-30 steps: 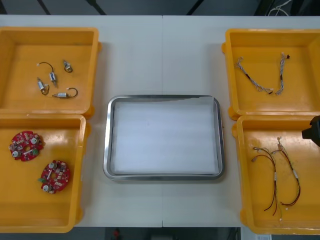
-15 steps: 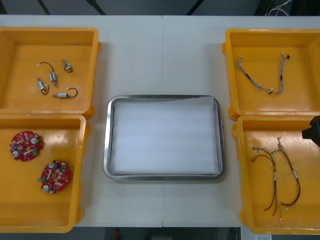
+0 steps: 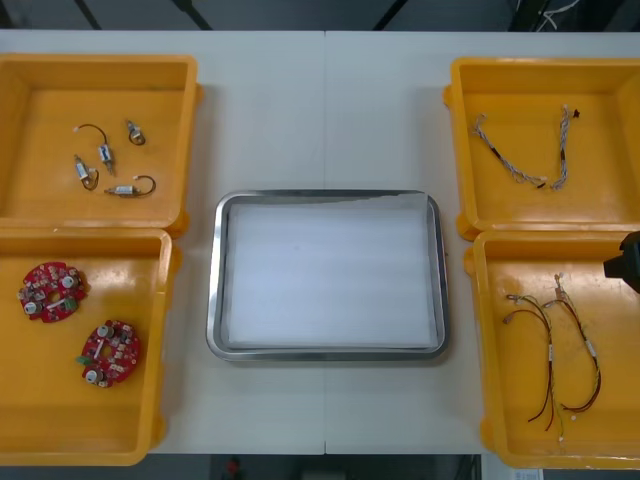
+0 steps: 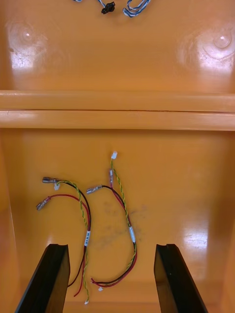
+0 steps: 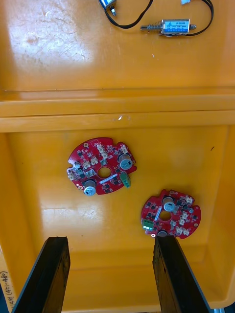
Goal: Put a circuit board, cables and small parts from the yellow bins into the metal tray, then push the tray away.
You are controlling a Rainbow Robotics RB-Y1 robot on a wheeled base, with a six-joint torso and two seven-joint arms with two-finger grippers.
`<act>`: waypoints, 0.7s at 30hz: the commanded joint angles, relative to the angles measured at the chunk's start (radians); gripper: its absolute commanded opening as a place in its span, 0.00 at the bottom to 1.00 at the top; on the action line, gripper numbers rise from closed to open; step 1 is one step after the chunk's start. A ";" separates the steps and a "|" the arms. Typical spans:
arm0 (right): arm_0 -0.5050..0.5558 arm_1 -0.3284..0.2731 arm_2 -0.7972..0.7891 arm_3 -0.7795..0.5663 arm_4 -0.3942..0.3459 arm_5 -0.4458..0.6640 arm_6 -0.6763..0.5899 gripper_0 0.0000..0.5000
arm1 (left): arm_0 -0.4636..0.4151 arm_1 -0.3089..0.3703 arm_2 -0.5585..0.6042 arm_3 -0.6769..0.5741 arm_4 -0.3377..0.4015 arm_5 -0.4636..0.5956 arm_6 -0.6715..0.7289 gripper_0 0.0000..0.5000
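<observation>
Over the pale desk's (image 3: 325, 110) right edge, the right gripper (image 4: 110, 247) gapes empty above cables (image 4: 131, 234). The left gripper (image 5: 110, 239) hangs likewise above circuit boards (image 5: 102, 166). Nothing has moved.

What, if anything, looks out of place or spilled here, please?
Nothing stands out. The left gripper hangs open over circuit boards, the right gripper over cables, all inside yellow bins; the metal tray sits square.

A thin seam (image 3: 325, 110) runs across the light table (image 3: 270, 110) from its far edge; dark floor (image 3: 300, 12) lies beyond.
</observation>
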 commanded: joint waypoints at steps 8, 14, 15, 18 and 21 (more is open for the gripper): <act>0.017 -0.038 -0.031 -0.031 -0.006 0.003 -0.024 1.00 | 0.018 0.047 0.030 -0.021 0.007 -0.010 -0.051 1.00; 0.017 -0.038 -0.031 -0.031 -0.006 0.003 -0.024 1.00 | 0.018 0.047 0.030 -0.021 0.007 -0.010 -0.051 1.00; 0.017 -0.038 -0.031 -0.031 -0.006 0.003 -0.024 1.00 | 0.018 0.047 0.030 -0.021 0.007 -0.010 -0.051 1.00; 0.017 -0.038 -0.031 -0.031 -0.006 0.003 -0.024 1.00 | 0.018 0.047 0.030 -0.021 0.007 -0.010 -0.051 1.00; 0.017 -0.038 -0.031 -0.031 -0.006 0.003 -0.024 1.00 | 0.018 0.047 0.030 -0.021 0.007 -0.010 -0.051 1.00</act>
